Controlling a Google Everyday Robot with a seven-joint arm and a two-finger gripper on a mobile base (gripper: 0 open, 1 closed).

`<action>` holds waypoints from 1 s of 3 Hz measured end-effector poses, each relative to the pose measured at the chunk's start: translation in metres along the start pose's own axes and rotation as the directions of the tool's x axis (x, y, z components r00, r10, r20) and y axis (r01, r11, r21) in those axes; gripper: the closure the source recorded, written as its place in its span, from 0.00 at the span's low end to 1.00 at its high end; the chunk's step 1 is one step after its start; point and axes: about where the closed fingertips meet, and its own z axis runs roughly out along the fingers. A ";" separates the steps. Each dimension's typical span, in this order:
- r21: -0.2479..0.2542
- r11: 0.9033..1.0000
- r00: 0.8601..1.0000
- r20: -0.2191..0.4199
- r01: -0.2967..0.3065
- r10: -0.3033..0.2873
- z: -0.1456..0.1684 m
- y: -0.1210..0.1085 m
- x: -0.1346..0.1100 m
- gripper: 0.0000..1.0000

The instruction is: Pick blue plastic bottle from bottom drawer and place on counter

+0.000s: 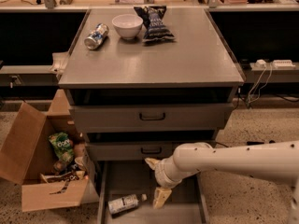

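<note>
- We see the gripper (pixel 155 183) low down over the bottom drawer (pixel 133 176), just under the front of the middle drawer (pixel 151 150).
- Its two tan fingers (pixel 161 197) stand wide apart and hold nothing. One points down into the drawer. The other sits up by the middle drawer's front.
- The blue plastic bottle (pixel 124 203) lies on its side on the drawer floor, close to the left wall. Its cap points at the lower finger. The cap and the finger are near each other but do not touch.
- The bottom drawer is pulled out, with a wall on each side. We see bare grey floor behind the bottle, and some more to the right of the gripper.
- The white arm (pixel 233 160) comes in from the right, over the drawer's right wall.
- On the counter (pixel 154 64), a can (pixel 96 36), a bowl (pixel 127 26) and a snack bag (pixel 154 23) sit at the back. The front part and the right side show flat grey top, out to the raised side edges.
- A cardboard box (pixel 28 162) stands on the floor just beside the drawer's left wall.
</note>
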 end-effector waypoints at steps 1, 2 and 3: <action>-0.021 1.000 0.998 0.055 -0.006 0.007 0.059 -0.001 -0.001 0.00; -0.052 0.998 0.988 0.144 -0.044 0.051 0.111 0.003 -0.011 0.00; -0.085 0.993 0.965 0.239 -0.087 0.105 0.158 0.012 -0.025 0.00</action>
